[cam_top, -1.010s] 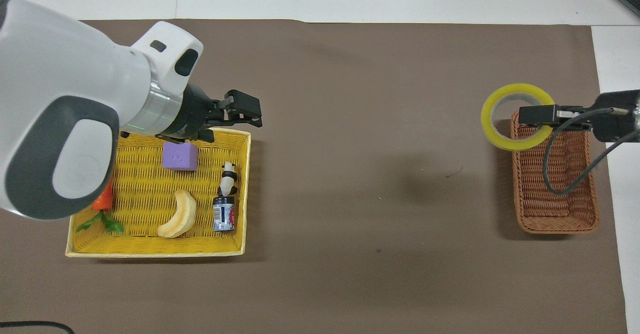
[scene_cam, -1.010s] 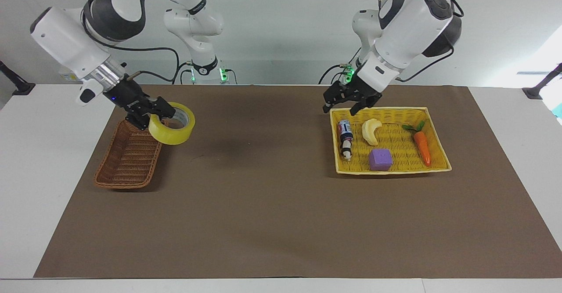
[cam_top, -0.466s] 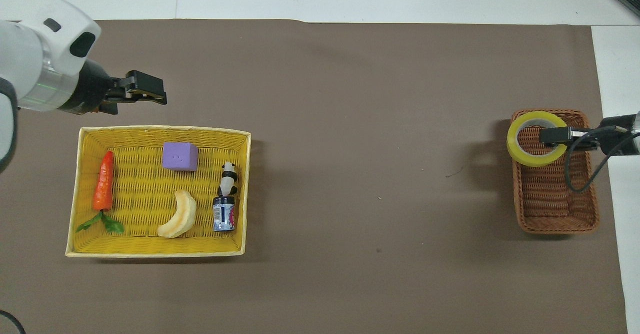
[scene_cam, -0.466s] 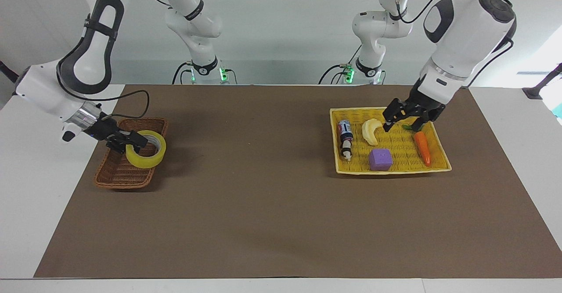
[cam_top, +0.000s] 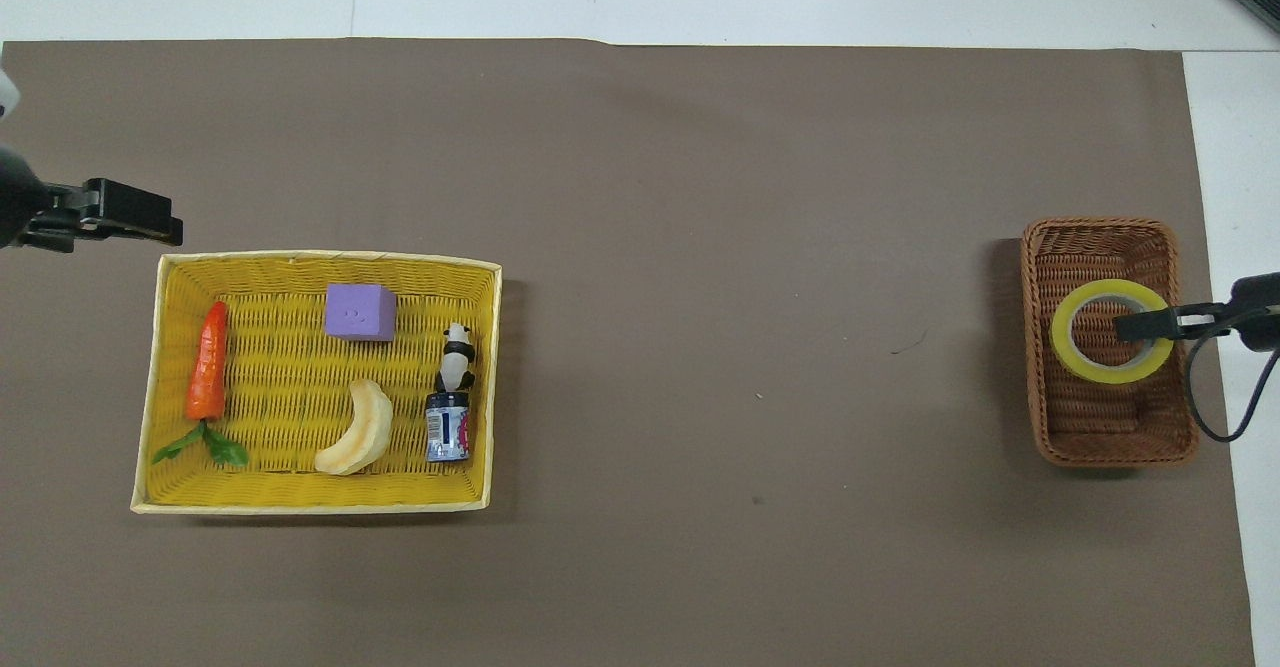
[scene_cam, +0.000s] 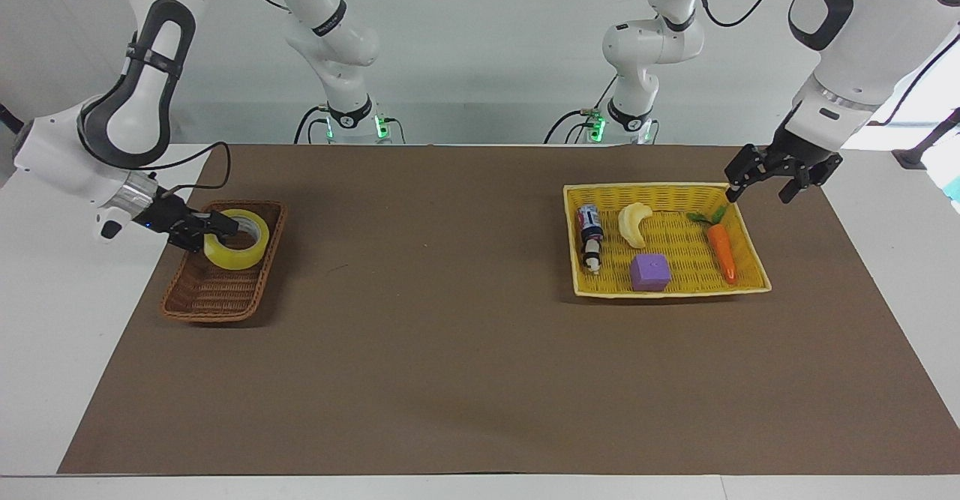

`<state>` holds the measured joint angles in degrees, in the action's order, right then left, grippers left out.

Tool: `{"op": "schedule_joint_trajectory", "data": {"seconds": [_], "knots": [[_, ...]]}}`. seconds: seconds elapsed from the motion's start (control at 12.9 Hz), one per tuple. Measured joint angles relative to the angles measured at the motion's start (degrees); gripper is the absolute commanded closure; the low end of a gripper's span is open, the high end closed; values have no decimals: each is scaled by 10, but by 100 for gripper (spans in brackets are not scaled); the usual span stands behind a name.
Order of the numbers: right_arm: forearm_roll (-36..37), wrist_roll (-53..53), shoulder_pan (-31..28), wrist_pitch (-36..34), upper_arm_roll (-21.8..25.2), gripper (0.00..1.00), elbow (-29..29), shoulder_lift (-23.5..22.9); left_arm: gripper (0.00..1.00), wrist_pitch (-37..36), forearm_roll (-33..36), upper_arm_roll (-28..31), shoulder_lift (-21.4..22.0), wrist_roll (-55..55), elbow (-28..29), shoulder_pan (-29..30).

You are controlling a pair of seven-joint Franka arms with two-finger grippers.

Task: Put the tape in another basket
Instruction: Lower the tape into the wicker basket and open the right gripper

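While overhead crops both arms, facing shows right claw (scene_cam: 211, 226) gripping tape (scene_cam: 236, 238) in basket (scene_cam: 217, 294), left claw (scene_cam: 780, 178) spread

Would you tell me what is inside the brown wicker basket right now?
The tape sits in the brown wicker basket, gripped by the right hand. The weave under the roll is hidden.

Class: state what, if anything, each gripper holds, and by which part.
The right gripper holds the tape by its ring wall, over the basket. The left gripper holds nothing.

Tape (scene_cam: 235, 238) in the basket (scene_cam: 196, 299) — cube (scene_cam: 649, 272), carrot (scene_cam: 722, 251) in another basket (scene_cam: 756, 258).
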<state>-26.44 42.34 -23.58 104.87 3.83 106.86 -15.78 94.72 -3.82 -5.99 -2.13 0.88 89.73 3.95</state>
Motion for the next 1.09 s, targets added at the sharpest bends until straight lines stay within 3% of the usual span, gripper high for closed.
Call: {"op": "schedule_joint_trajectory", "data": {"seconds": [0.54,0.62,0.78,1.09], "knots": [[26,8,0,12,-3,100,-4,-32,0,-49,39,-5,15,-13,-13,7],[35,8,0,14,-3,83,-8,-35,0,-49,39,-5,15,-13,-14,7],[41,8,0,17,-3,0,-16,-38,0,-49,39,-5,15,-14,-14,7],[42,6,2,21,-5,0,-29,-39,0,-49,39,-3,15,-14,-14,9]]}}
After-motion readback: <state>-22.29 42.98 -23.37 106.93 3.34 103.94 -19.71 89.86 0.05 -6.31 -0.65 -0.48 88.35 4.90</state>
